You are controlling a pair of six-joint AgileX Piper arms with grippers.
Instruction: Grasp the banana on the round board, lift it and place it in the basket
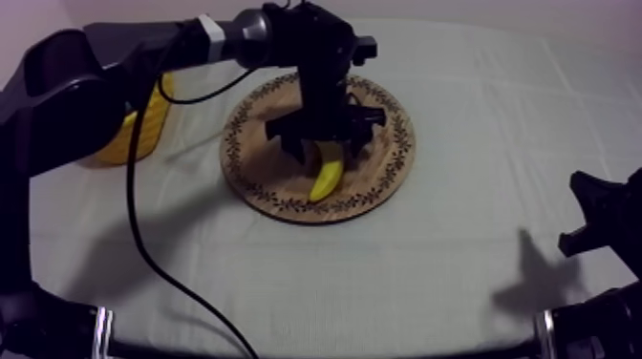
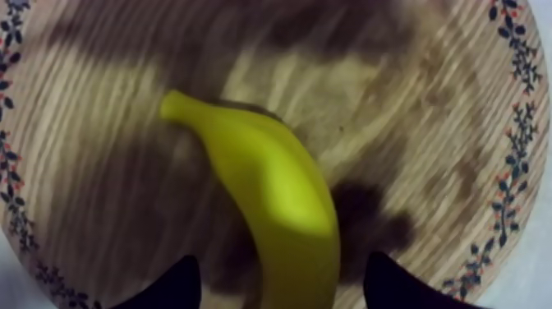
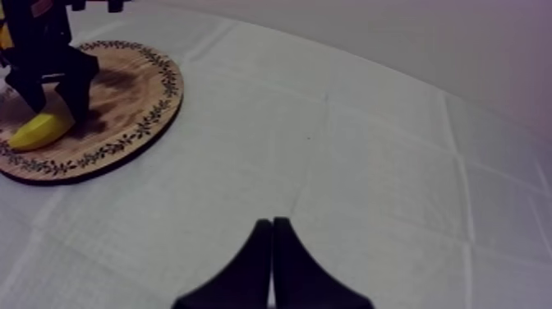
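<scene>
The counter [image 1: 459,277] bears the wooden board [image 1: 258,177], with the yellow basket [image 1: 143,134] beside it on my left. The banana [image 1: 326,179] lies on the board. I'm at the grasp. My left claw [image 1: 326,148] hangs spread wide astride it, holding nothing. Next I'd lower and close across it. Its long axis runs toward the board's near rim, slim tip leading. My right claw [image 3: 273,246] rests pinched together, empty.

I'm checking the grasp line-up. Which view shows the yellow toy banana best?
The left wrist view: the curved yellow toy banana lies close between the fingers of my open left gripper. The top view shows its lower part below that gripper; the right wrist view shows one distant end.
</scene>
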